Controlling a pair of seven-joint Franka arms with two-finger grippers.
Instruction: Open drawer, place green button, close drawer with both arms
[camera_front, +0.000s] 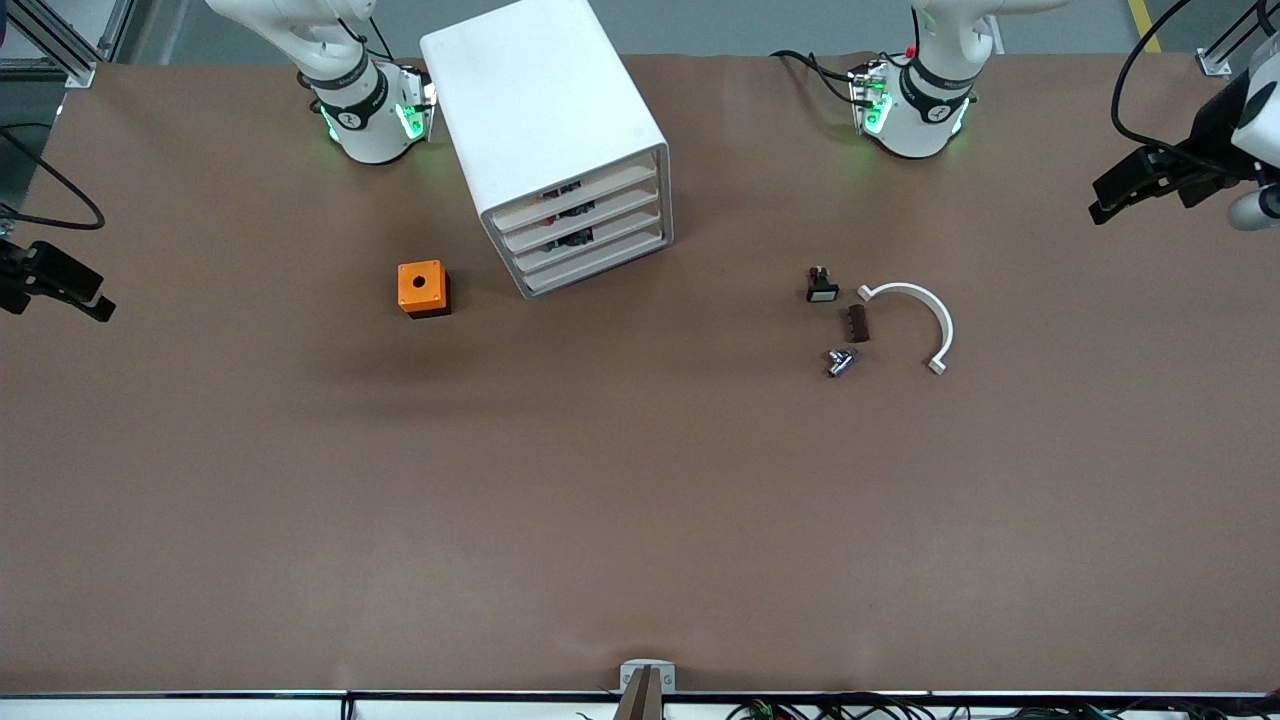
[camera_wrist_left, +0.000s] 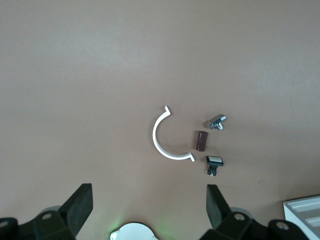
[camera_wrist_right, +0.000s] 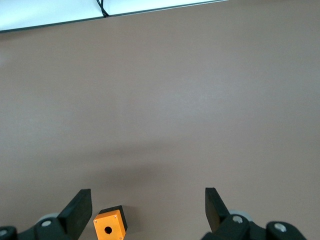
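The four-drawer cabinet (camera_front: 560, 140) stands shut on the desk (camera_front: 640, 500), orange box (camera_front: 423, 288) beside it, both grippers' fingers (camera_wrist_left: 80, 205) (camera_wrist_right: 80, 207) released.

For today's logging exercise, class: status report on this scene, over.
Left gripper open, high over its table end; right gripper likewise. Drawer shut, untouched. Button not made out among small parts. Orange box beside cabinet, clear of drawer front.

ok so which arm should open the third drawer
Probably right: the cabinet stands nearer the right arm's base, its drawer shut, and the right claw is open and empty. The left claw, also open, waits at the end where the small parts lie.
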